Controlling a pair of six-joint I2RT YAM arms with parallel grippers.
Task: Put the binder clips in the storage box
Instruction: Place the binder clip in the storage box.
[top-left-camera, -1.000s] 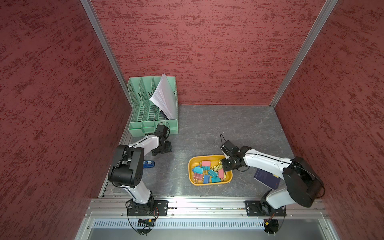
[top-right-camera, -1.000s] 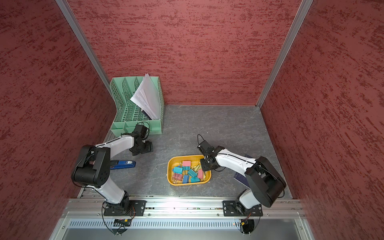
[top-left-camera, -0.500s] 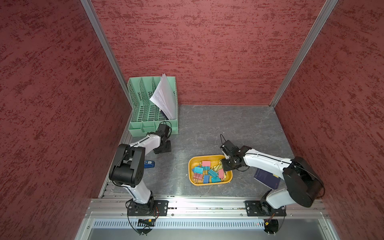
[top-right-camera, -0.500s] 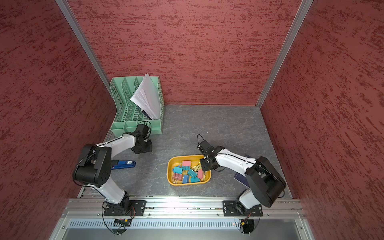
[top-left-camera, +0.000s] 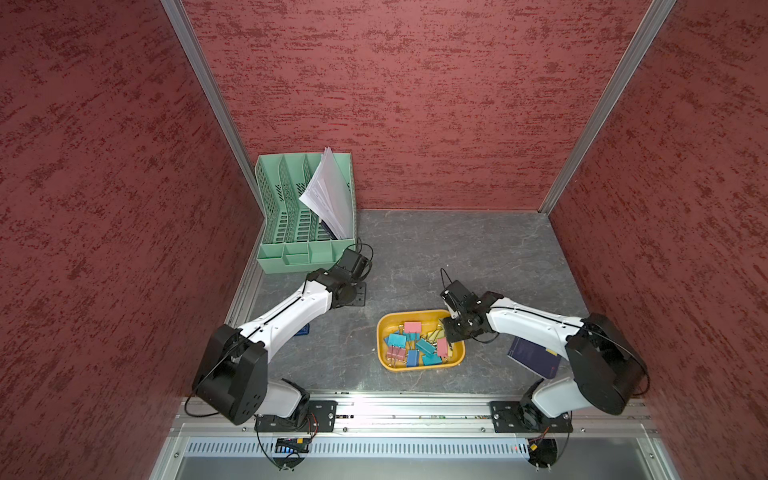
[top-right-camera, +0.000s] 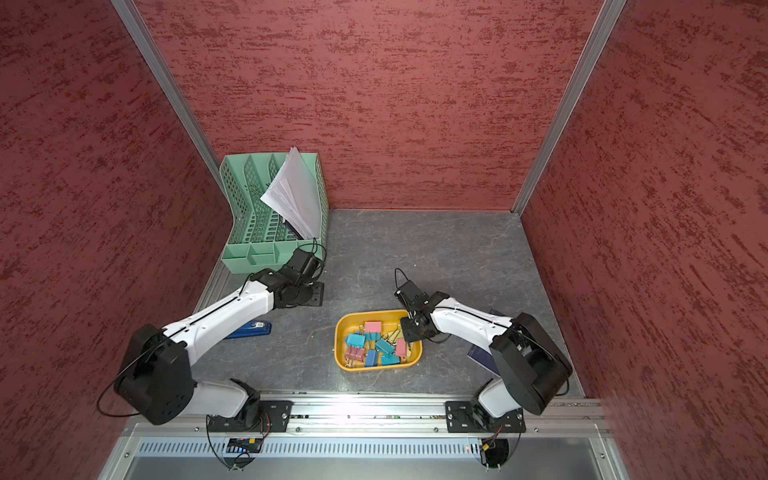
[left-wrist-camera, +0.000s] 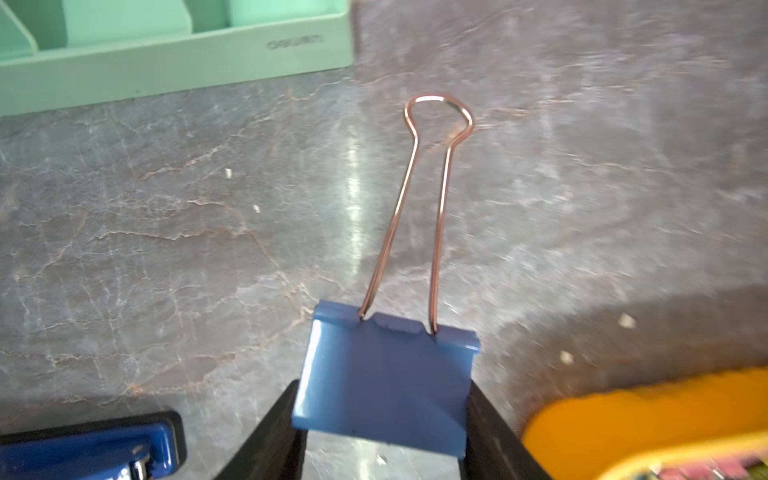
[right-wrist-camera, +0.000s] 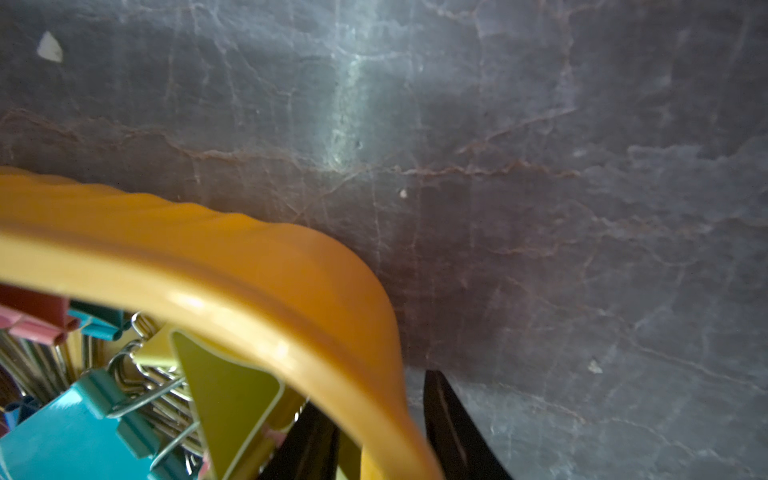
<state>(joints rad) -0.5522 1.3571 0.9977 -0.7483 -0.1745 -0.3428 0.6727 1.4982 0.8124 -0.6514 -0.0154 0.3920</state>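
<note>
We see the left tool (left-wrist-camera: 382, 419), left of centre in both top views, gripping a blue binder clip (left-wrist-camera: 386, 382) by its body. The right tool (right-wrist-camera: 378, 432) clamps the rim of the yellow storage box (top-left-camera: 380, 345), lower centre, where other binder clips (top-left-camera: 415, 347) lie.

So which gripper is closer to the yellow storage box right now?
Right. The right gripper straddles the rim of the yellow storage box, one finger inside, one outside. The left gripper is apart from it, near the green organizer, holding a blue binder clip.
</note>
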